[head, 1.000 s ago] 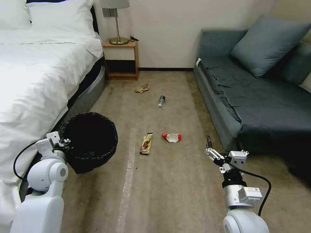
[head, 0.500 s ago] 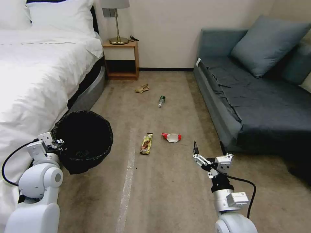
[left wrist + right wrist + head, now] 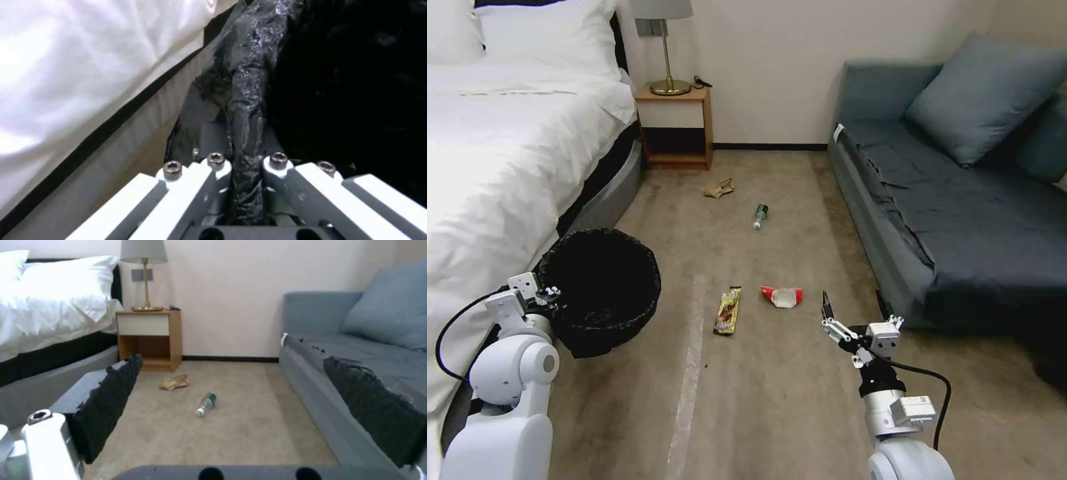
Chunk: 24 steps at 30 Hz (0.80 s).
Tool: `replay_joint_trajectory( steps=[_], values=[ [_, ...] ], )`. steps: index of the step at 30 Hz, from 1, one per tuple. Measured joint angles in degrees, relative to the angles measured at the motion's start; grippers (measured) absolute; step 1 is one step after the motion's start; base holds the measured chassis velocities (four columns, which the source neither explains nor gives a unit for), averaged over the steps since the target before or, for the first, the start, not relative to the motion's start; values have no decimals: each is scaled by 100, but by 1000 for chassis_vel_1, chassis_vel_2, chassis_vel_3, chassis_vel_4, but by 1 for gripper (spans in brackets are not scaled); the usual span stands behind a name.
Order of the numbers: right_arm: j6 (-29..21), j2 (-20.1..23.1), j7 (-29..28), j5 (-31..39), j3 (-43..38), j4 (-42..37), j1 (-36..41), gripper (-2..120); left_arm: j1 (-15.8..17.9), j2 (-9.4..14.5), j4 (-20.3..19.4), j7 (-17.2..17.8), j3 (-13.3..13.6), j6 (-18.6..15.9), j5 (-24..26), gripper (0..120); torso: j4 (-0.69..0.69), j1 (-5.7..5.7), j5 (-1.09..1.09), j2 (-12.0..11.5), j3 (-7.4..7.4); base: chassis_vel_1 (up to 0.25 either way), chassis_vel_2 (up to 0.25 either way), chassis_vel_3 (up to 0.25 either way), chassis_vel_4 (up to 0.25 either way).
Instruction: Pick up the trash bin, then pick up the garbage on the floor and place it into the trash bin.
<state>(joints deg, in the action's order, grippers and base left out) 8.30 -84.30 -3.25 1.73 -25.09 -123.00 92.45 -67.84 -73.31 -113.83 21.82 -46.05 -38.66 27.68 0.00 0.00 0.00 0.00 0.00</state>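
Black-lined trash bin (image 3: 600,287) is held up in the left gripper by the bed; wrapper (image 3: 728,311), red packet (image 3: 782,296), bottle (image 3: 760,216) and paper scrap (image 3: 719,189) lie on the floor.

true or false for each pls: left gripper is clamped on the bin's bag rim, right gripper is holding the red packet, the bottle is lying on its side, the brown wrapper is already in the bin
1. The left gripper is clamped on the liner at the rim of the trash bin. True.
2. The right gripper holds the red-and-white packet. False: it is open and empty, and the packet lies on the carpet.
3. The bottle lies on its side. True.
4. The brown-gold snack wrapper is in the bin. False: it lies on the floor beside the packet.
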Motion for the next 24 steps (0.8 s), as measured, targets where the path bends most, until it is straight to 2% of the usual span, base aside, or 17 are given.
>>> replay_joint_trajectory(
  steps=[24],
  values=[
    [-20,-3,26,-40,25,141,-62,100,18,-11,55,-59,4,59,-48,3,0,0,-1,0,0,-172,172,169,-171]
  ],
)
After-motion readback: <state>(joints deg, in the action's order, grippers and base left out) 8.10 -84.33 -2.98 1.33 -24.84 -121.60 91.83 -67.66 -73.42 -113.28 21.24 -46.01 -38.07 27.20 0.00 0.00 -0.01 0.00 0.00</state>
